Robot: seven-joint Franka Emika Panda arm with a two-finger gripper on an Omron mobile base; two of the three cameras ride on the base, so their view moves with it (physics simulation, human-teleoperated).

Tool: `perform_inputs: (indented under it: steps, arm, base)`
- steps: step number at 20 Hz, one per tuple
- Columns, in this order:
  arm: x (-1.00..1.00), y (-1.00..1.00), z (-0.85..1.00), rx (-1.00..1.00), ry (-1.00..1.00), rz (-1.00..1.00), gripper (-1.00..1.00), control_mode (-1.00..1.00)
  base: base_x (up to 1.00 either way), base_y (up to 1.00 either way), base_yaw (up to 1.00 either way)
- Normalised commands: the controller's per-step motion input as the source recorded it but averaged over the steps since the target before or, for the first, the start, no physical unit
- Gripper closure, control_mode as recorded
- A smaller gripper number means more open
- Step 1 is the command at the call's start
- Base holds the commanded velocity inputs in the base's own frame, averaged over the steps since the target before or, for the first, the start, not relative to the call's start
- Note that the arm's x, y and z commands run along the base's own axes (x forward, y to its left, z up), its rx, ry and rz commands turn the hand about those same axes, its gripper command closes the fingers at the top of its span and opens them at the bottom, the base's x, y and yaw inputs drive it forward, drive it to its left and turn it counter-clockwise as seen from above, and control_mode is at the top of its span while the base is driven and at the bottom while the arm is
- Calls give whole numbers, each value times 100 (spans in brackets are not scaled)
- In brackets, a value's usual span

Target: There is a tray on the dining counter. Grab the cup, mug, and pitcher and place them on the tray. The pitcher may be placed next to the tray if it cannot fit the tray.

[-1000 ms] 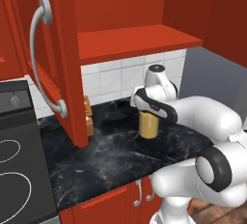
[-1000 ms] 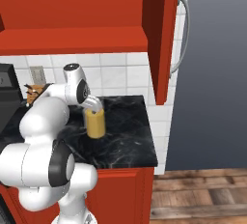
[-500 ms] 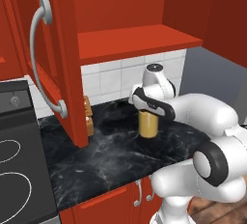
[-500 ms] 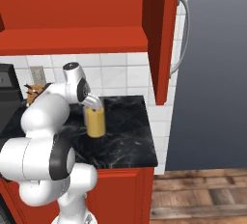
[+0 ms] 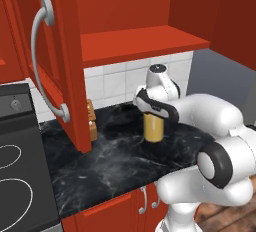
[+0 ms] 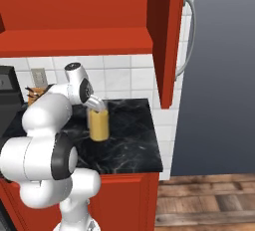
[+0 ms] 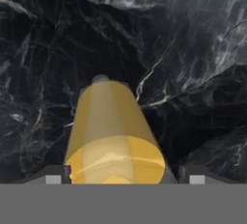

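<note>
The pitcher (image 5: 153,129) is a tall clear cylinder with orange-yellow contents, standing upright on the short black worktop (image 5: 115,161) under red cabinets. It also stands mid-worktop in the right base view (image 6: 98,126). My gripper (image 5: 152,117) reaches down over its top from above (image 6: 96,109). In the hand view the pitcher (image 7: 113,131) lies between my two fingertips, with my gripper (image 7: 123,177) open around its upper part. The left tip is close against the glass and a narrow gap shows on the right. The tray, the dining counter, the cup and the mug are out of view.
An open red cabinet door (image 5: 65,51) with a grey handle hangs over the worktop's left part. A red shelf (image 5: 140,41) juts out just above my hand. A stove (image 5: 15,176) is at left, and a small brown object (image 5: 91,118) stands by the tiled wall. A grey fridge (image 6: 219,75) stands at right.
My hand has risen a little and the fingers have drawn in slightly toward the glass. The pitcher has shifted slightly with my hand.
</note>
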Motion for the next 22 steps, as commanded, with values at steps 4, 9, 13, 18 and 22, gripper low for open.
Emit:
perform_inputs:
  steps: [4,9,13,18,22]
  arm:
    - [-58,-41,-92,0,4,-7,100,-100]
    - [-59,-49,-82,0,6,-5,100,-100]
    - [-49,-33,-63,0,3,-3,100,-100]
    - [-56,-8,-8,0,-3,0,100,-100]
    - [-89,0,47,0,-16,0,100,-100]
  base:
    - [0,0,0]
    - [0,0,0]
    - [0,0,0]
    - [0,0,0]
    - [0,0,0]
